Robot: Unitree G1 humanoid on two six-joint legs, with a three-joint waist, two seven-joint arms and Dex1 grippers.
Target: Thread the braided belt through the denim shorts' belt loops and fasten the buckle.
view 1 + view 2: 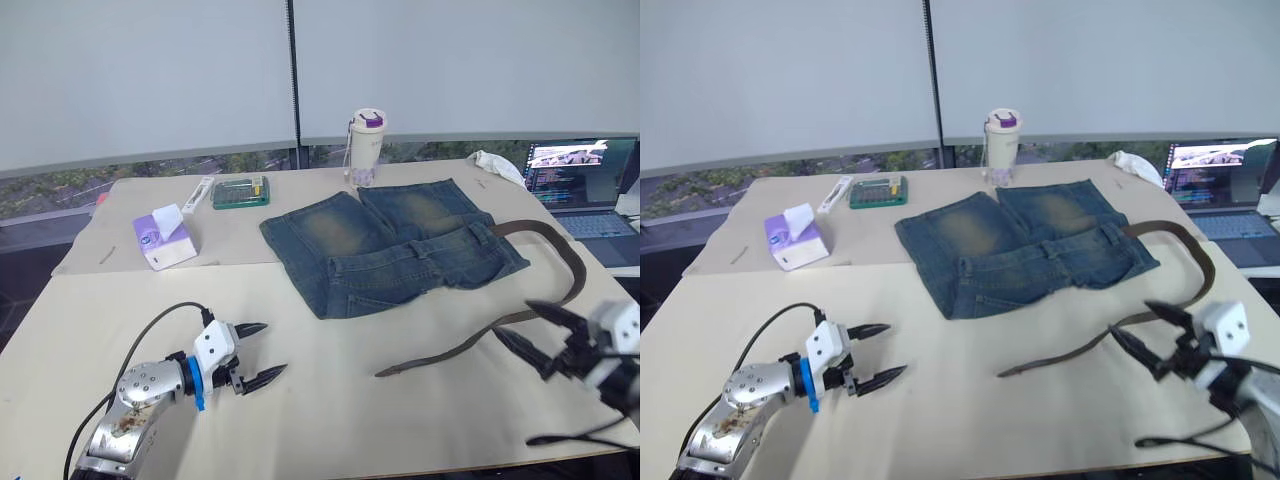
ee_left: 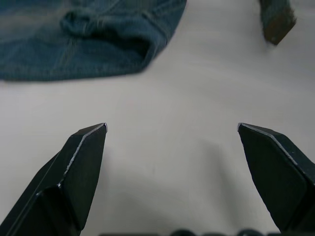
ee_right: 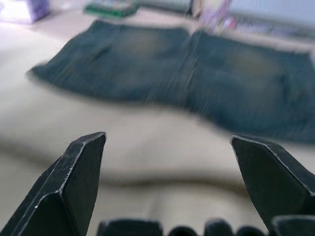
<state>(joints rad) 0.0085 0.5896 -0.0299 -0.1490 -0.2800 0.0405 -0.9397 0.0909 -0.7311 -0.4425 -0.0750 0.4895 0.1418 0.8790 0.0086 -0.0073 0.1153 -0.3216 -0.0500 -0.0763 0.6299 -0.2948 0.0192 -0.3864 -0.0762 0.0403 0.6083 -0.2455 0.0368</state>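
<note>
The braided belt (image 1: 520,300) lies on the table (image 1: 330,420). It curves from the waist of the denim shorts (image 1: 390,245), out toward the right edge, then back across the table to a thin pointed end near the middle. One end sits at the waistband on the right side of the shorts. I cannot tell if it goes through any belt loops, and I cannot pick out the buckle. The shorts lie flat in the middle of the table, with the legs pointing to the far side.

The right gripper (image 1: 535,325) hangs well above the table, short of the belt where it bends back. Its two black fingers are spread wide and hold nothing. The left gripper (image 1: 258,352) is low over bare table, well away from the belt and near the corner of the shorts. Its fingers are wide apart too, and empty.

The job looks like it has hardly started. I think a good next move is to pinch the belt close to its thin end, so the tip stays stiff and can be poked into a loop. The other gripper could hold the waistband down so the cloth does not bunch up.

Farther back are a tissue box (image 1: 165,238), a green case (image 1: 240,191), a cup with a purple lid (image 1: 366,147), a white cloth (image 1: 497,165) and a laptop (image 1: 580,185). None of them block the way. The long loose belt could slide off the right edge.
</note>
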